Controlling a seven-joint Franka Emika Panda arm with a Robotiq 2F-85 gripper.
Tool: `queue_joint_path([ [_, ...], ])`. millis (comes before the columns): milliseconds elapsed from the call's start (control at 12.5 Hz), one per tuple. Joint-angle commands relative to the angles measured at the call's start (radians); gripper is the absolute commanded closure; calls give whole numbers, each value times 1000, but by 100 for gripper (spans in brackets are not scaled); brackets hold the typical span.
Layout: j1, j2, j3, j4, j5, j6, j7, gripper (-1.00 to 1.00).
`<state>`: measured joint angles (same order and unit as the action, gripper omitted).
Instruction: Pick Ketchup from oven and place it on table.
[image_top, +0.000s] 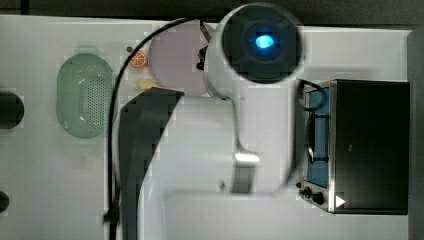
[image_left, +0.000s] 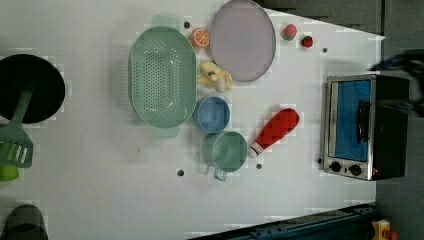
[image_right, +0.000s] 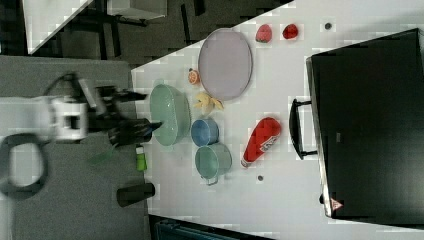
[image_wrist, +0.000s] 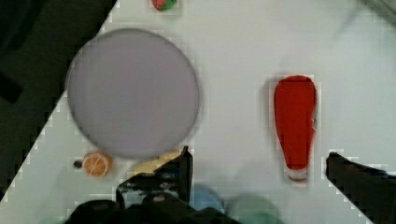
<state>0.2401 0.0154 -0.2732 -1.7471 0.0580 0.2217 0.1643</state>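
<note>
The ketchup bottle is seen lying on its side on the white desk, outside the oven, with its white cap pointed toward the green mug. In the left view the bottle lies between the mug on its left and the oven on its right, touching neither. The oven door is closed. Just beside the mug a blue bowl is set, and to the left view's left of both a green colander rests. A lilac plate lies further off, with an orange slice and a yellow plush toy near its edge, and two strawberries beyond it. In the right view the gripper is held high above the desk; its jaws are spread wide and nothing is grasped.
</note>
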Motion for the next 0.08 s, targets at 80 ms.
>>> queue_joint_path([
  [80,8,15,-16,106,-23,-188,48,-100],
])
